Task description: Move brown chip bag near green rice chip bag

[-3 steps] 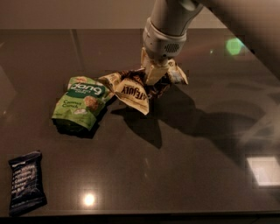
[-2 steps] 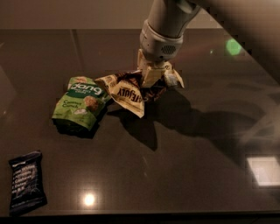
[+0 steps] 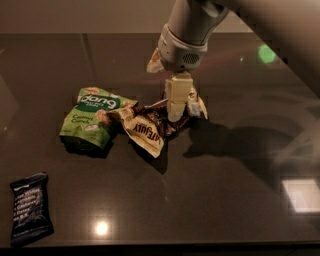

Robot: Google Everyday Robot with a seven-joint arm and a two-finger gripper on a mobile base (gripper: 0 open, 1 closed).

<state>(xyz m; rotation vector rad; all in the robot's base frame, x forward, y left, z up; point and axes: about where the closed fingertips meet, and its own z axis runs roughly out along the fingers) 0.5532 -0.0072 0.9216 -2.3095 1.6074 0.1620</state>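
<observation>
- The gripper stands over mid-table, open above the right end of the brown chip bag.
- To its left, the green rice chip bag touches that bag.
- The dark glossy table mirrors lamps at the gripper's right; a pale wall stands behind.

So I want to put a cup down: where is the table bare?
Bare: the table right of the brown chip bag, and the front stretch right of the navy wrapper. Crowded centre-left: the green rice chip bag lies against the brown one, whose right end is under the hand.
</observation>
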